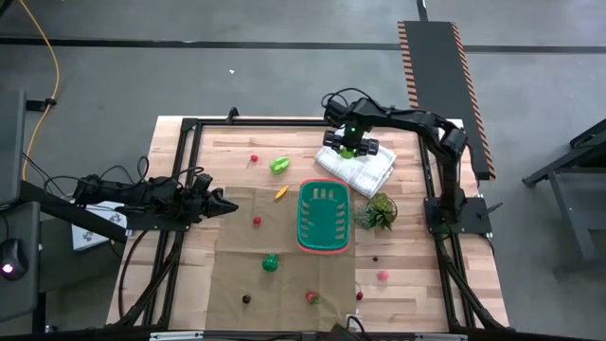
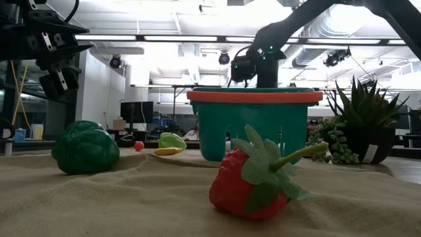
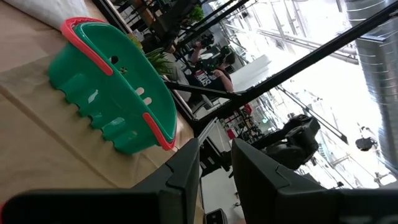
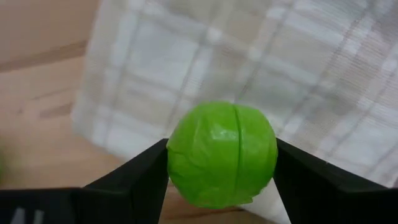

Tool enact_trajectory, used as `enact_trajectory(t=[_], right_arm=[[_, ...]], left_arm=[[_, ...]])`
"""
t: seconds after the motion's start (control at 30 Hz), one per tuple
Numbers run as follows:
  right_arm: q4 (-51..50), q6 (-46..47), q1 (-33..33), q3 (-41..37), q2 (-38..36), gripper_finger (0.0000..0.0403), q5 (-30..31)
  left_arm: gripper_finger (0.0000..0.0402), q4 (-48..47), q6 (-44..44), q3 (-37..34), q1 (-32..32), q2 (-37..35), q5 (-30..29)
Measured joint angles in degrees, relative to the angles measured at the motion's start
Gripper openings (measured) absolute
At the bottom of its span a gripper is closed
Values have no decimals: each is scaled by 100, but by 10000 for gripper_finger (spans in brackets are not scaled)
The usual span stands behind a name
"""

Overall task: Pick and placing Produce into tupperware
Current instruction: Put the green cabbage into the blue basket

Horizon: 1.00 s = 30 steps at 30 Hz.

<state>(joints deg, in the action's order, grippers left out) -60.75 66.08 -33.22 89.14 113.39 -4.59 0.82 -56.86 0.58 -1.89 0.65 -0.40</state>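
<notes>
My right gripper hangs at the far side of the table over a white checked cloth, shut on a round light-green piece of produce. The teal tupperware basket with its red rim stands on a burlap mat at mid-table, nearer than that gripper. On the table lie a leafy green piece, a yellow piece, a dark green piece, a strawberry and small red berries. My left gripper waits level at the left, narrowly open and empty. My right gripper pinches the green ball by its two opposite sides between its two fingers. The fingers come from above, pointing down. The ball is lifted clear above the white cloth.
A spiky green potted plant stands just right of the basket. More small pieces lie near the table's front edge. The burlap mat covers the near middle. A black frame runs round the table.
</notes>
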Motion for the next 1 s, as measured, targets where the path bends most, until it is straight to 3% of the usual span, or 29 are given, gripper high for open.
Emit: enact_trajectory(t=[0.27,0.53,0.73,1.0], right_arm=[[443,-420,116,4,-446,242,-251],[1539,-720,320,4,-986,242,-615],[2503,-1245,588,4,-1408,242,-1276],[2668,-2393,1252,4,-1803,242,-2035]], left_arm=[[83,0,0,-2,0,1,-1],[83,2,-57,-2,0,0,-1],[83,2,-62,0,0,0,-1],[83,2,-363,-1,0,0,-2]])
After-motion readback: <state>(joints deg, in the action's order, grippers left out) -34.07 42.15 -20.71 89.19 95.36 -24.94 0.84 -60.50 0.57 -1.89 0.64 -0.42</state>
